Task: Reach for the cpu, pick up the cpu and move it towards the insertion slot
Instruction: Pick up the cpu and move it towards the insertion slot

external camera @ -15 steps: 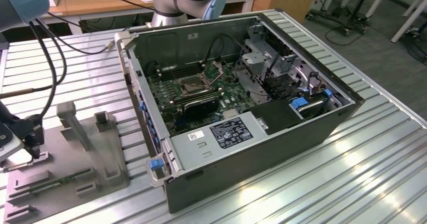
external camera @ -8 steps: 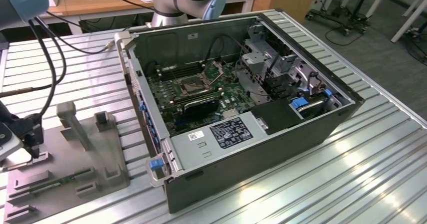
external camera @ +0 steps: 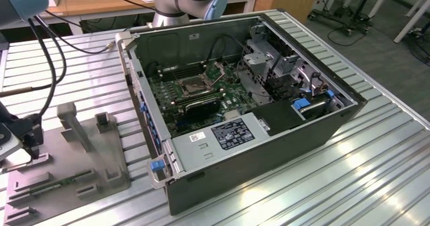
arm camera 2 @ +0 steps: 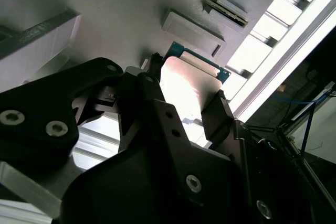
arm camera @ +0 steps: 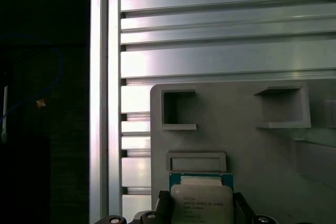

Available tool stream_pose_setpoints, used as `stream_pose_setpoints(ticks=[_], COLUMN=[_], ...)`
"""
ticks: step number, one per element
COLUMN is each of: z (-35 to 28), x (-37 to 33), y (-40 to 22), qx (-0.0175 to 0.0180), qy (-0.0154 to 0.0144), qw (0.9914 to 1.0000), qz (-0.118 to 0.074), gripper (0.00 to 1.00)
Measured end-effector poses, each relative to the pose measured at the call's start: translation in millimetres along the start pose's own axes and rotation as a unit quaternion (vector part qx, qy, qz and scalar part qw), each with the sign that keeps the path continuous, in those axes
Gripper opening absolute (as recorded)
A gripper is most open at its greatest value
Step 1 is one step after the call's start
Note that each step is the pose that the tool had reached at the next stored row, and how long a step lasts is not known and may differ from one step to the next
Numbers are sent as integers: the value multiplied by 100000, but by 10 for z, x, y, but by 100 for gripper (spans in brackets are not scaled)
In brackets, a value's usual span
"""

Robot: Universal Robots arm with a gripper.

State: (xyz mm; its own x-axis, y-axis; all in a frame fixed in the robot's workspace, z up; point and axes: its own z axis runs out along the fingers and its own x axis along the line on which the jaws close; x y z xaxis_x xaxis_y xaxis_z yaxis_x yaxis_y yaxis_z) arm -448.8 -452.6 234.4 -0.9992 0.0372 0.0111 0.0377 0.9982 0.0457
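The black hand (arm camera 2: 185,83) is closest in the second wrist view. Its two fingers (arm camera 2: 223,116) press on both sides of the cpu (arm camera 2: 191,90), so it looks like it is holding it. The cpu is at the grey holder (arm camera: 236,145) on the counter (external camera: 323,185). I cannot tell if it is lifted. The slot (external camera: 191,86) is well apart, inside the open case (external camera: 269,150). I think this is the pick-up step. A carry calls for a tight, flat hold.
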Motion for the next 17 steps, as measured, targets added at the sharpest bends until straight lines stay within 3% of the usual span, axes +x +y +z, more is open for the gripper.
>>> stream_pose_setpoints(ticks=[8,17], z=[-15,-76], x=[0,1], y=[1,4], qx=[13,15], qy=[5,4], qw=[100000,100000], qz=[1,1], gripper=[55,55])
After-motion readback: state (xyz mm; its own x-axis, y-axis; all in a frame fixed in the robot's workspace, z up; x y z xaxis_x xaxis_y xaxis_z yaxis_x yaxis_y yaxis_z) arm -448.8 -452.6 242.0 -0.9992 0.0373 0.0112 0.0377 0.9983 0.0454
